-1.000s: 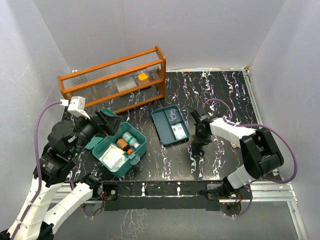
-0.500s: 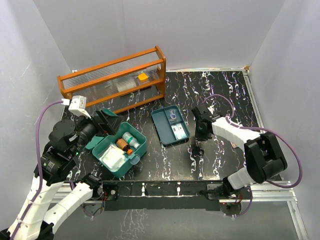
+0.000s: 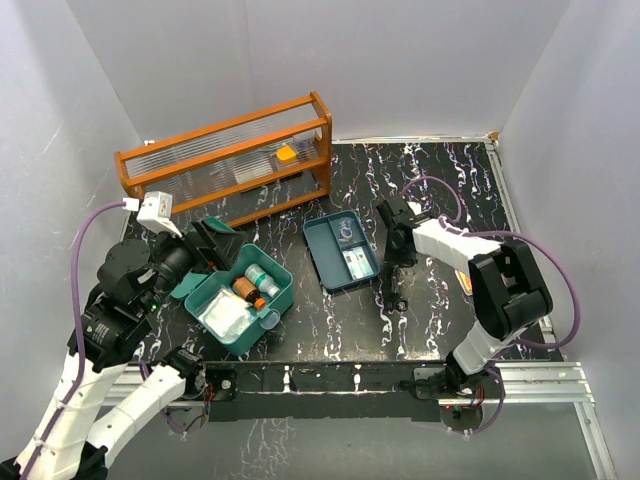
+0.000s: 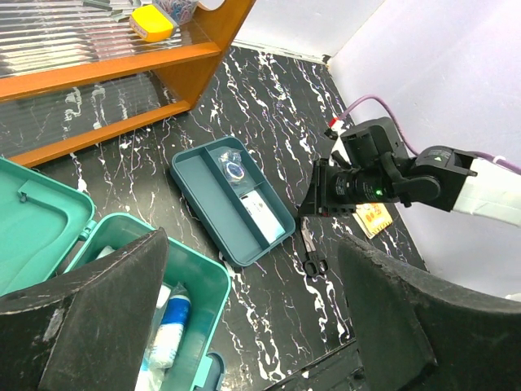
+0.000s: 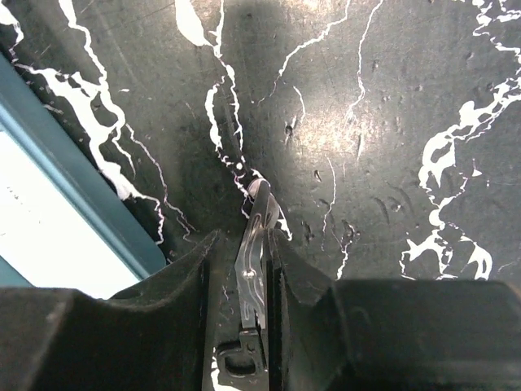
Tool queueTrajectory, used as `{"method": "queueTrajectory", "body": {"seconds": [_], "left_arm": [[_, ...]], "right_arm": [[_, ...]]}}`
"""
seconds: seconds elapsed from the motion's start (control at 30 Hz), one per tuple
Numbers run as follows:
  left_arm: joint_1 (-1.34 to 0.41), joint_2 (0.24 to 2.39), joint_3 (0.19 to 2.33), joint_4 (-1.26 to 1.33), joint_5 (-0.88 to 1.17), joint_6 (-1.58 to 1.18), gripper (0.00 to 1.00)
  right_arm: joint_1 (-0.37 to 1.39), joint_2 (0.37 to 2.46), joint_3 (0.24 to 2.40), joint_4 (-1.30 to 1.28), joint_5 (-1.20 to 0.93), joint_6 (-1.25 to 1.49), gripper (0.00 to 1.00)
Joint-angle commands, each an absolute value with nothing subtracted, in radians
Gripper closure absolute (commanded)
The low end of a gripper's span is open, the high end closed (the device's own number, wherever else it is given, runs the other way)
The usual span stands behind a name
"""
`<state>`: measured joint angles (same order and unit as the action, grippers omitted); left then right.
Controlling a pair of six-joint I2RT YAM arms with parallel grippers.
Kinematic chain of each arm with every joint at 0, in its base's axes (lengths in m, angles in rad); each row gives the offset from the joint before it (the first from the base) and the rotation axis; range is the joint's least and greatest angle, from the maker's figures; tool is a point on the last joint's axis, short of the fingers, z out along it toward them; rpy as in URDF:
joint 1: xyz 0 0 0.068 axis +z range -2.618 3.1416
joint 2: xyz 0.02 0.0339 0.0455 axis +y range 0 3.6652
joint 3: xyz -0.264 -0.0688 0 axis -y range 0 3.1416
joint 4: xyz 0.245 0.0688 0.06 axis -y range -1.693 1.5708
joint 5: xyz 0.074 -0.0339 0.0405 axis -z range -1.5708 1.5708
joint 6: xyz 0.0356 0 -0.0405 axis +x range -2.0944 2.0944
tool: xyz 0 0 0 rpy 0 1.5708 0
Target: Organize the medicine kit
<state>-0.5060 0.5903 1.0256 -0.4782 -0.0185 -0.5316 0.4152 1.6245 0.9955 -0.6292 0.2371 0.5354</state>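
The medicine kit's teal box [image 3: 283, 287] stands open at the near left, with bottles and a white gauze packet inside. Its tray insert [image 3: 324, 250] lies apart in the middle, holding a white packet and a small round item. My left gripper [image 3: 207, 246] hangs wide open over the box, nothing between its fingers [image 4: 122, 309]. Black-handled scissors [image 3: 388, 298] lie flat on the table right of the tray. My right gripper [image 5: 242, 269] is down over the scissors' blades [image 5: 254, 244]. Its jaws stand slightly apart, the right one against the blades and a gap on the left.
An orange-brown wooden rack [image 3: 230, 160] with clear ribbed panels stands at the back left, a yellow item [image 3: 287, 153] on its shelf. A small yellow packet [image 4: 374, 218] lies on the table right of the scissors. White walls close in three sides.
My right gripper has moved away from me and a little left along the scissors, toward the blades. The scissors stay on the table. The left arm has not moved.
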Motion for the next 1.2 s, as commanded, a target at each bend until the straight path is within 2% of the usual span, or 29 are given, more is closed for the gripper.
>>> {"method": "queueTrajectory", "body": {"seconds": [0.0, 0.47, 0.7, 1.17], "left_arm": [[-0.506, 0.583, 1.029, -0.471, -0.026, -0.52, 0.16], [-0.506, 0.586, 1.034, -0.468, -0.02, -0.522, 0.16], [-0.506, 0.592, 1.032, -0.465, -0.018, -0.521, 0.16], [-0.506, 0.598, 1.032, -0.459, -0.015, -0.521, 0.16]], "right_arm": [[0.404, 1.658, 1.039, -0.576, 0.272, 0.597, 0.76], [0.349, 1.693, 0.966, -0.549, 0.229, 0.625, 0.82], [0.349, 1.692, 0.987, -0.547, 0.235, 0.588, 1.0], [0.35, 1.539, 0.995, -0.502, 0.112, 0.545, 1.0]]}}
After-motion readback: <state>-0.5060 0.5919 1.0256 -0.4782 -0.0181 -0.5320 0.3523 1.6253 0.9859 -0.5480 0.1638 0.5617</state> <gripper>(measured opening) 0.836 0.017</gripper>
